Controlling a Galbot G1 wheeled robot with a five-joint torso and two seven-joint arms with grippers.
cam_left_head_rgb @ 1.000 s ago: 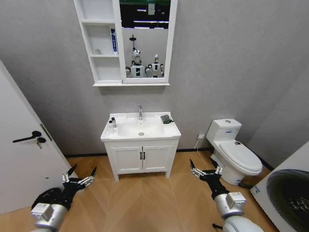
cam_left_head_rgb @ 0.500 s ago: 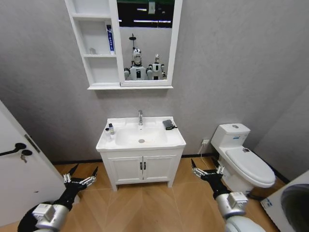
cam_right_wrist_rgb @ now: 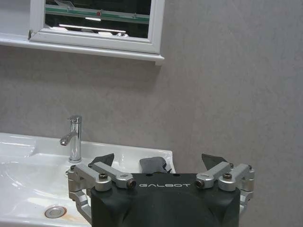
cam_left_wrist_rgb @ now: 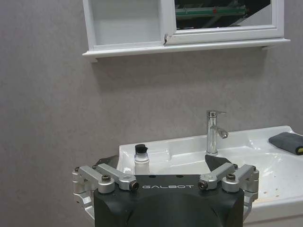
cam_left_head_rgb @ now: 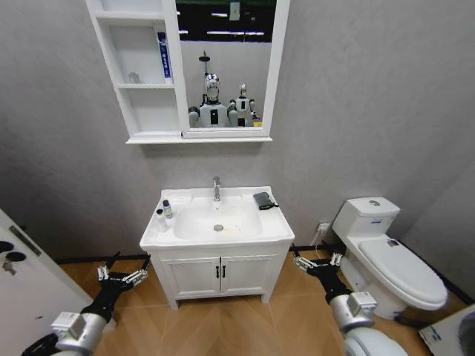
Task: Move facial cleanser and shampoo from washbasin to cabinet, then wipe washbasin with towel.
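Lower left of the head view, the left gripper (cam_left_head_rgb: 123,271) is held out level, higher than the basin top, with its fingers (cam_left_head_rgb: 138,276) spread apart and nothing between them. Lower right, the right gripper (cam_left_head_rgb: 317,262) is held the same way, fingers (cam_left_head_rgb: 300,262) apart and empty. Both sit in front of the basin (cam_left_head_rgb: 274,231) and higher than its top, well apart from everything on it.

Farther in, at frame centre, the basin tops a low cupboard (cam_left_head_rgb: 219,276). On its left rim stand two small bottles (cam_left_head_rgb: 164,213) close together; the left wrist view shows one of them, white with a black cap (cam_left_wrist_rgb: 141,160), just past that gripper's spread fingers (cam_left_wrist_rgb: 113,173). The tap (cam_left_head_rgb: 216,189) rises at the back edge. The dark towel (cam_left_head_rgb: 263,200) lies on the basin's back right corner; in the right wrist view it (cam_right_wrist_rgb: 152,164) sits beyond that gripper's spread fingers (cam_right_wrist_rgb: 221,176).

Farthest, upper centre, the cabinet (cam_left_head_rgb: 141,81) hangs on the wall with its mirror (cam_left_head_rgb: 223,67). A blue tube (cam_left_head_rgb: 162,55) stands on a shelf. A toilet (cam_left_head_rgb: 386,252) stands at right.
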